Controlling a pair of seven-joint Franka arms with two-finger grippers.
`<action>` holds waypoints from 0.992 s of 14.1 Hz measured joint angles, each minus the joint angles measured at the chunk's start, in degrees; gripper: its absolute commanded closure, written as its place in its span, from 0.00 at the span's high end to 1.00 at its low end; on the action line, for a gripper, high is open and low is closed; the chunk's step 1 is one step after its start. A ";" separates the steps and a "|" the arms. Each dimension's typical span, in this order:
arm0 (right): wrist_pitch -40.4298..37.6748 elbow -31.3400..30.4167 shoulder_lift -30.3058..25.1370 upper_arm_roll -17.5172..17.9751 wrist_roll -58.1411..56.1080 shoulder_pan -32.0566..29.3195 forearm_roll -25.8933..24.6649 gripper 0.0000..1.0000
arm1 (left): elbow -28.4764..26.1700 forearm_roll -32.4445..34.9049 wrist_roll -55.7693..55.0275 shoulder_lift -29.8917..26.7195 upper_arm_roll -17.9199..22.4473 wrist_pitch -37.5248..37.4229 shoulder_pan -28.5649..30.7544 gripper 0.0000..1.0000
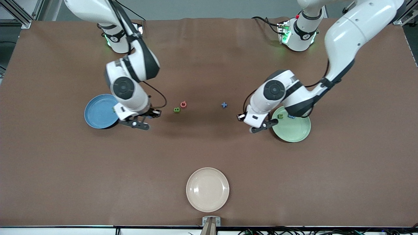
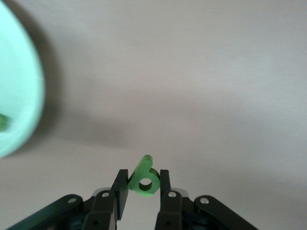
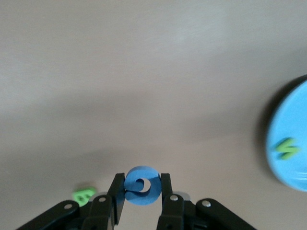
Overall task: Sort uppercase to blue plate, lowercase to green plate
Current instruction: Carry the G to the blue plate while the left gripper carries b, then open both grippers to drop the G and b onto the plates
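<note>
The left hand (image 2: pixel 141 191) is clamped on a green q/p letter (image 2: pixel 143 178), pinched between its two fingers, and hangs over the bare brown counter (image 1: pixel 209 147) just beside the rim of the green plate (image 1: pixel 295 133), on the side toward the counter's middle. In the front view this hand (image 1: pixel 258 129) shows at the plate's edge. On the green plate lie a green n/u letter (image 1: pixel 280 116) and a blue letter (image 1: pixel 290 116) mostly hidden under the left arm.

The right hand (image 3: pixel 141 194) is clamped on a blue G (image 3: pixel 142 185), the round letter squeezed between its fingers. It hangs over the counter just beside the blue plate (image 1: pixel 98 112), on the side toward the middle; the front view shows the hand (image 1: pixel 145 122) at that plate's rim. A green M/W lies on the blue plate, seen in the right wrist view.

Between the two arms, near the counter's middle, a green B (image 1: pixel 176 110) and a red round letter (image 1: pixel 183 104) sit just beside each other, the red one slightly farther from the front camera. A blue plus shape (image 1: pixel 224 104) lies apart from them, toward the left arm's end. A cream plate (image 1: pixel 207 189) rests well apart from the rest, nearest the front camera.
</note>
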 measured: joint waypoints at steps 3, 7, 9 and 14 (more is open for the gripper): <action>-1.43 -4.04 -5.08 -0.11 -12.23 -6.54 -0.03 0.01 | -0.62 1.25 7.79 -1.25 -1.44 -4.39 5.14 0.14; -0.90 -9.94 -9.23 -0.16 -24.61 -13.78 -0.50 0.01 | -2.46 4.26 15.28 -2.81 -1.43 -4.75 11.74 0.14; -0.27 -11.17 -9.60 -0.18 -30.69 -17.34 -0.64 0.01 | -3.91 6.54 17.30 -2.79 -1.39 -4.43 14.97 0.14; 11.93 -19.99 -9.66 -0.15 -42.91 -25.21 -0.65 0.02 | -8.51 12.44 17.88 -2.46 -0.93 0.58 20.00 0.14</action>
